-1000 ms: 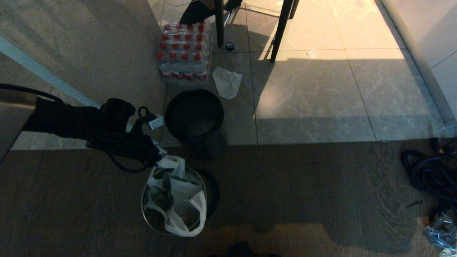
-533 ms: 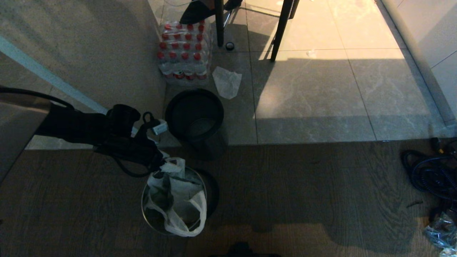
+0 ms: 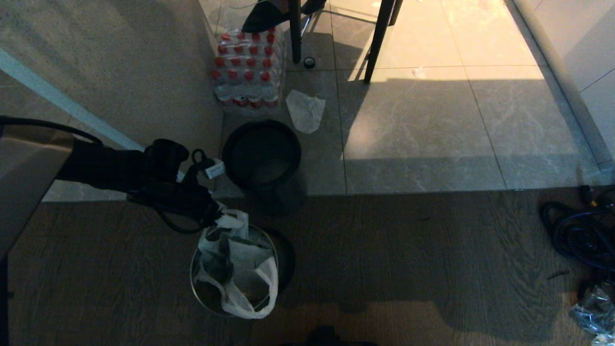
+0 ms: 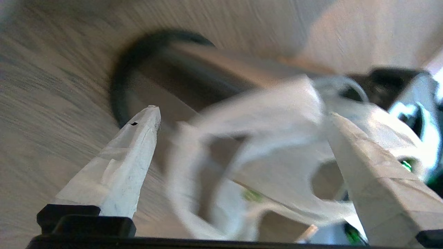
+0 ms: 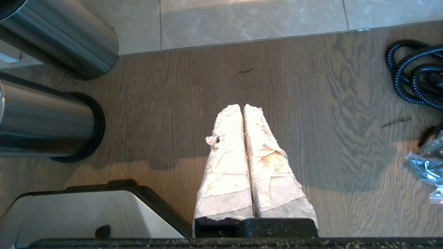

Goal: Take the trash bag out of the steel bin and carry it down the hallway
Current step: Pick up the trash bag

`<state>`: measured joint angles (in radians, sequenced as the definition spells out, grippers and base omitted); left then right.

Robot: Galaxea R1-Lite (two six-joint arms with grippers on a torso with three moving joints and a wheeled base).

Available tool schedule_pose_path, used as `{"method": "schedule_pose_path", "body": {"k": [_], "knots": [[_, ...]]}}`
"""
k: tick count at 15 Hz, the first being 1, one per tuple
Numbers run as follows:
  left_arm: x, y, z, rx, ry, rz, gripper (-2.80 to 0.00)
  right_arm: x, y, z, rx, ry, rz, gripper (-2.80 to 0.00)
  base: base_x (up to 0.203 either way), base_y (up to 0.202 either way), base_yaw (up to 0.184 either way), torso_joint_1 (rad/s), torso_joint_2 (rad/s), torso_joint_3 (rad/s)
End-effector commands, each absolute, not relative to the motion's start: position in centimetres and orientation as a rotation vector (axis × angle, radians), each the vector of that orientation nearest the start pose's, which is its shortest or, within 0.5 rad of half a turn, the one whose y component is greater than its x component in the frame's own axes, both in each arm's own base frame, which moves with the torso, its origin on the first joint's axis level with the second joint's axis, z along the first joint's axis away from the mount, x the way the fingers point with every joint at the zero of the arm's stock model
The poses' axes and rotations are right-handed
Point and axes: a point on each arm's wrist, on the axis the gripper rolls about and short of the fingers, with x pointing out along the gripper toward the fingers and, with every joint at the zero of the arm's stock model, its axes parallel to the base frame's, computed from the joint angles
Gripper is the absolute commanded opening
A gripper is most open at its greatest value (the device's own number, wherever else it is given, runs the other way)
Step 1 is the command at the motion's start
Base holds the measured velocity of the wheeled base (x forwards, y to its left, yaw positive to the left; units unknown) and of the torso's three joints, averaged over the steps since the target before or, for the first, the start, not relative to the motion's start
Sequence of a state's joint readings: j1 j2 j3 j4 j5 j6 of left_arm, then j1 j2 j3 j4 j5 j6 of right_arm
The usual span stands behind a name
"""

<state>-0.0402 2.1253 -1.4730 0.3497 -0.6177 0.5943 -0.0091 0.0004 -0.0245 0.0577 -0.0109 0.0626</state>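
The left hand [image 4: 242,117] hung wide open at the trash bag [image 3: 238,266], its fingers either side of a loop handle, gripping nothing. The bag sat in the steel bin [image 3: 199,298] on the wood floor [image 3: 408,259]. The right hand [image 5: 243,108] was closed, empty.

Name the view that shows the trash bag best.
Head view: the whole trash bag sits in the steel bin, the left gripper at its top edge. The left wrist view shows only blurred handle loops between open fingers. The right wrist view shows none.
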Motion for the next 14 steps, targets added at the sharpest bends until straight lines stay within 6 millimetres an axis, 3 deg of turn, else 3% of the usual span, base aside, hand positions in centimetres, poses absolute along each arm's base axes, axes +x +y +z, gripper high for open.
{"method": "schedule_pose_path", "body": {"k": [1,6,9,14], "knots": [[39.1,-2.9,12.4,0.232,0.776,-0.87,0.0,-2.5,0.0,7.6,0.063,0.032,-0.021,-2.8,0.0,0.0,0.0,0.0,0.0,0.0],[38.3,-2.9,13.3,0.19,0.823,-0.9,0.0,-2.5,0.0,7.6,0.063,0.032,-0.021,-2.8,0.0,0.0,0.0,0.0,0.0,0.0],[36.5,-2.9,15.6,0.157,0.82,-0.938,0.0,-2.5,0.0,7.6,0.063,0.032,-0.021,-2.8,0.0,0.0,0.0,0.0,0.0,0.0],[34.5,-2.9,16.3,0.149,0.873,-0.961,0.0,-2.5,0.0,7.6,0.063,0.032,-0.021,-2.8,0.0,0.0,0.0,0.0,0.0,0.0]]}}
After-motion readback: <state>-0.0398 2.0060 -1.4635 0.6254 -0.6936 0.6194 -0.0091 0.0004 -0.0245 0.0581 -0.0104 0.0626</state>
